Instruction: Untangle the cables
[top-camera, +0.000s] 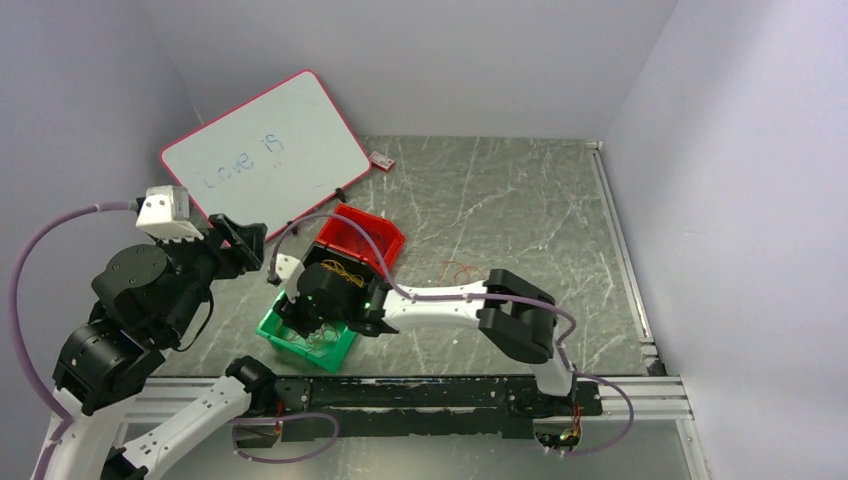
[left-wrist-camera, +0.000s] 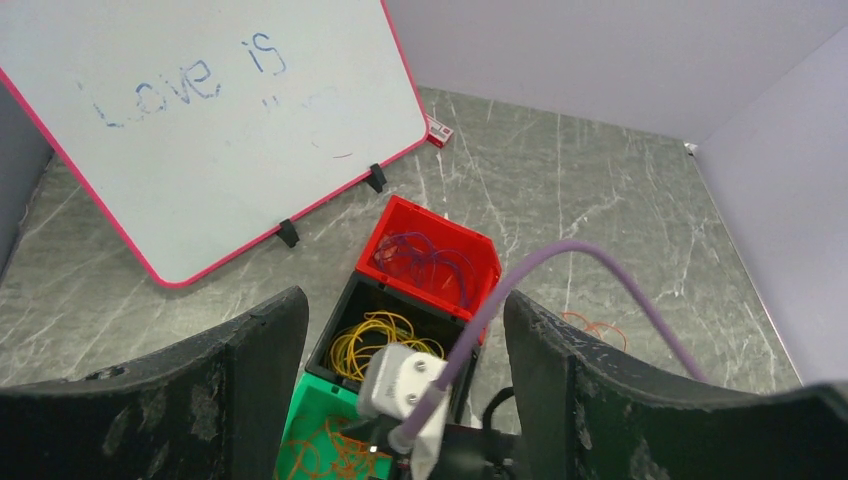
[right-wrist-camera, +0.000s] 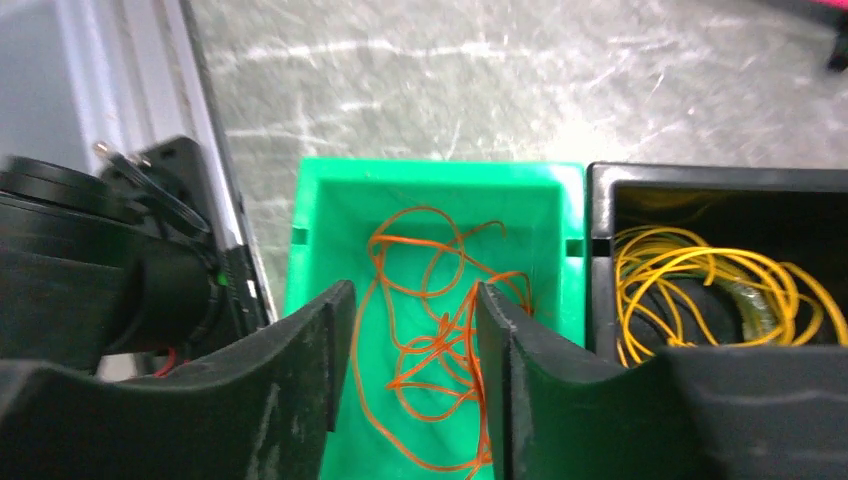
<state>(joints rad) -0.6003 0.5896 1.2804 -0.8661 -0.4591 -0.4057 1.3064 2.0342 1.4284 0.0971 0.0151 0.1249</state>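
Note:
Three bins stand in a row: red (top-camera: 372, 228), black (right-wrist-camera: 700, 178) and green (right-wrist-camera: 330, 210). Orange cables (right-wrist-camera: 430, 330) lie tangled in the green bin, yellow cables (right-wrist-camera: 700, 275) in the black bin, and bluish-purple cables (left-wrist-camera: 430, 260) in the red bin. A few loose orange loops (top-camera: 462, 272) lie on the table right of the bins. My right gripper (right-wrist-camera: 412, 300) is open just above the green bin, with orange loops between its fingers. My left gripper (left-wrist-camera: 405, 320) is open and empty, held high above the bins at the left (top-camera: 243, 243).
A pink-framed whiteboard (top-camera: 265, 150) reading "Love is" leans at the back left. A small red and white item (top-camera: 381, 160) lies beside it. A metal rail (top-camera: 420, 392) runs along the near edge. Walls close in the left, back and right.

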